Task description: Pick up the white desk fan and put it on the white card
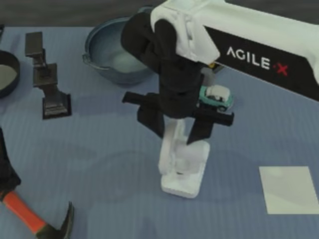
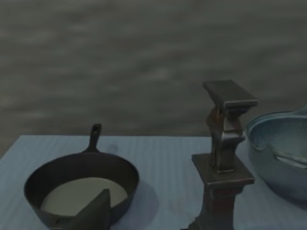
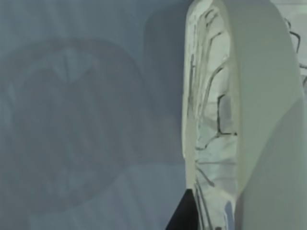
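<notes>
The white desk fan stands upright at the table's middle, its flat base on the blue cloth. My right gripper comes down from above and is shut on the fan's thin round head, with a black finger on each side. In the right wrist view the fan fills the right part of the picture, and one dark fingertip presses against its grille. The white card lies flat at the right, well apart from the fan. My left gripper is parked at the left edge and is open.
A teal toy car sits just behind the fan. A blue bowl stands at the back. A dark metal stand and a black pan are at the back left. A red-handled hammer lies at the front left.
</notes>
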